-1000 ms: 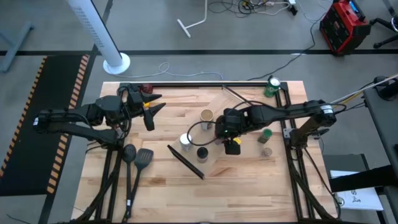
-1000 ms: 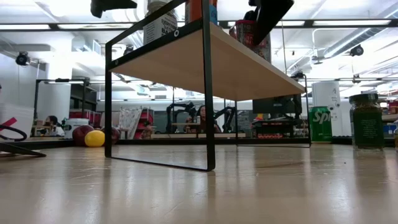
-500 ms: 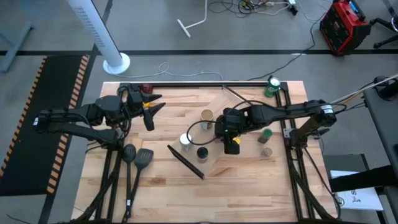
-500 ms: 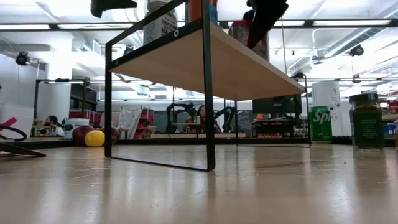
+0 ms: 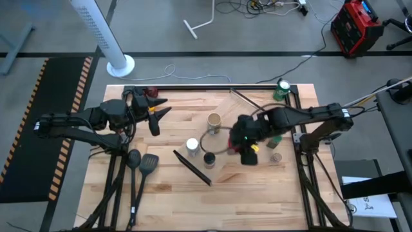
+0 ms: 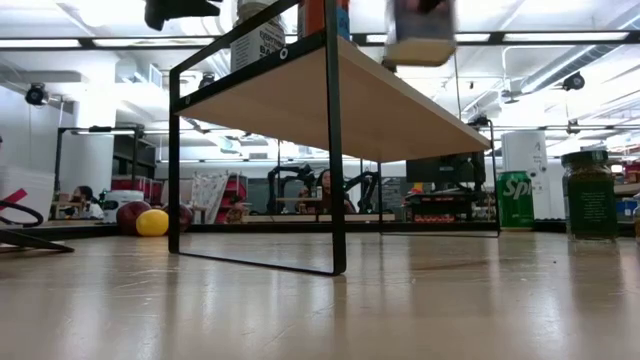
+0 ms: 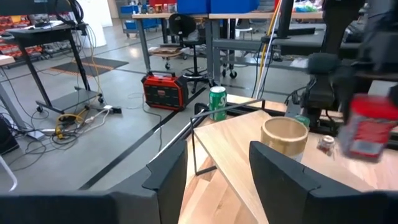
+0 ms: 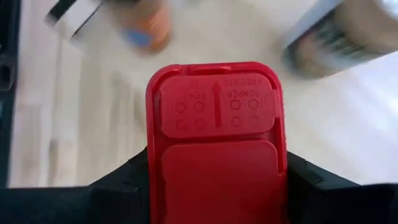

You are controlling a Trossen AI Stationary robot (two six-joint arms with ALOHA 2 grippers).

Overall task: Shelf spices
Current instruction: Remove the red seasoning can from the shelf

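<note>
Grey workshop floor surrounds our table, with a white fan stand, loose cables and a red power unit beyond it; the low view looks through to benches and a seated person far back.

Our right gripper is clamped on the red-topped jar: the right wrist view shows the square red lid wedged between the two dark fingers. We judge that we are in the lifting step, taking this jar off the shelf, which lies slanted across the table. From the low view the jar hangs just above the shelf board, not resting on it.

Still up there stand the tan-topped jar, the white-topped jar and the black-topped jar. The green-topped jar and the small silvery-topped jar wait on the table near the right edge.

Next we need a clear spot on the table and a gentle lowering before release.

Our left gripper waits over the table's left part, fingers parted and holding nothing.
</note>
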